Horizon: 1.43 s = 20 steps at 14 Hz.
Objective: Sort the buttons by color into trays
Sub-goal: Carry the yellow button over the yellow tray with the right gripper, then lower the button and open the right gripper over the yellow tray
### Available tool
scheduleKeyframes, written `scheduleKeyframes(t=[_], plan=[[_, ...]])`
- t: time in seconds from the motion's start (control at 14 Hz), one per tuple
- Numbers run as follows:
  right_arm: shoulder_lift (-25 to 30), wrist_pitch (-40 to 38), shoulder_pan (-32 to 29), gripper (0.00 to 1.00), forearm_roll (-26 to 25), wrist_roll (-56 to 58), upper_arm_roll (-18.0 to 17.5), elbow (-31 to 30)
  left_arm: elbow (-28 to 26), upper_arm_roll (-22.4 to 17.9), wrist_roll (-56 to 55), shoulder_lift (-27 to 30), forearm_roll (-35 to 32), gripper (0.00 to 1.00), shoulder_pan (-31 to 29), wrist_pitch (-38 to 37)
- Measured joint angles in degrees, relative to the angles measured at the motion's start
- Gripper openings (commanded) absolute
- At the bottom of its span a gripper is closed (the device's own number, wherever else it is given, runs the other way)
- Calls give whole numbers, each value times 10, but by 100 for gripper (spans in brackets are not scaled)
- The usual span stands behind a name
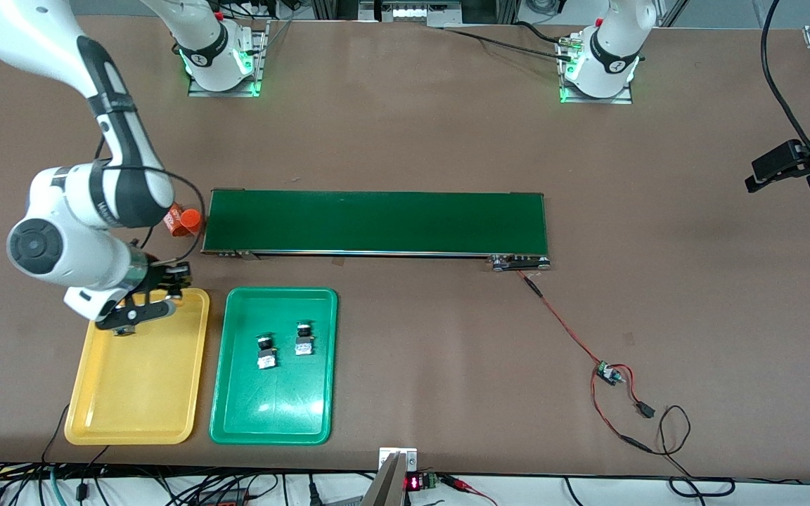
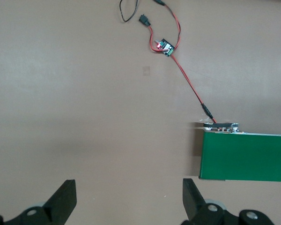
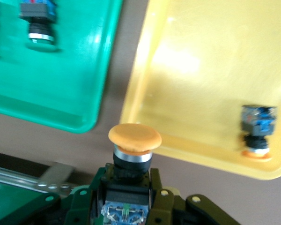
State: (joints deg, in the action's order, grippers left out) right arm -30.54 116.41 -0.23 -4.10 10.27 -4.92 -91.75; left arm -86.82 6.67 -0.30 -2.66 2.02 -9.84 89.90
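My right gripper (image 3: 129, 180) is shut on a button (image 3: 134, 139) with a yellow-orange cap, held over the table at the yellow tray's (image 3: 215, 61) edge nearest the conveyor. A second yellow-capped button (image 3: 257, 129) lies in that tray. In the front view the right gripper (image 1: 169, 280) hangs over the yellow tray (image 1: 138, 393), and the arm hides the buttons there. Two green-capped buttons (image 1: 266, 351) (image 1: 304, 339) lie in the green tray (image 1: 271, 414) beside it. My left gripper (image 2: 129, 199) waits open and empty, high over bare table near the conveyor's end.
The long dark-green conveyor belt (image 1: 377, 221) lies farther from the front camera than both trays. An orange cylinder (image 1: 185, 220) lies at the belt's end toward the right arm. Red wires and a small board (image 1: 607, 372) trail from its other end.
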Motion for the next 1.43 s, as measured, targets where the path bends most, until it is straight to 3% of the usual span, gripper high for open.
scheduleKeyframes(t=[0.5,0.79,0.86,1.07,1.14,1.22,1.29,1.43], plan=[[-62,113,-25,11,0,115,15,26,-3,-3,16,-1,0,100,-14,-2],[-81,148,-31,18,0,146,16,26,-3,-3,16,-1,0,100,-17,-2],[-85,154,-32,30,0,149,16,27,-3,-3,16,-1,0,100,-18,-2],[-93,157,-34,40,0,151,16,27,-3,-3,16,-2,0,100,-21,-2],[-93,157,-34,49,0,151,16,27,-4,-4,16,-2,0,100,-28,-2],[-93,157,-35,80,0,151,16,27,-6,-5,16,-3,0,100,-37,-2],[-93,157,-35,100,1,151,16,27,-8,-5,18,-4,0,100,-46,-2],[-93,157,-35,100,6,151,16,27,-11,-5,20,-5,0,100,-53,-2]])
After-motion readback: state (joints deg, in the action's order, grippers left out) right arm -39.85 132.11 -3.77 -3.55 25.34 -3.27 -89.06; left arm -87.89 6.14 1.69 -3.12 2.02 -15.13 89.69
